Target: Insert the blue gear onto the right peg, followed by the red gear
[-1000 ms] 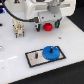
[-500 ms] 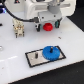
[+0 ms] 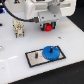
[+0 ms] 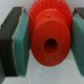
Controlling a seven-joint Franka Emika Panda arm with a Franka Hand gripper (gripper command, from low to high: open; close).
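You have the red gear [image 4: 48,37] pinched in the claw [image 3: 48,26], and the two green pads [image 4: 22,47] press on its toothed sides from either side, so the claw is squeezed shut on it. In the exterior view the red gear peeks out just under the claw, resting on the white table [image 3: 70,70]. The blue gear [image 3: 50,52] already lies flat on the pale plate [image 3: 32,58], and it looks like it sits where the right peg should be, with the peg's dark tip showing in its centre hole. From the claw, the blue gear is at about 6 o'clock in the exterior view, a fair way off. A short dark pin [image 3: 38,51] stands on the plate at about 9 o'clock from the blue gear. Here is what could go wrong, I think. The hole in the red gear is small, so if you come down a bit to one side, the gear could bump the peg top and tip. The pads only hold the teeth, so a hard push could make the gear slip or twist. If you let go too high, it could bounce off the blue gear and roll away.
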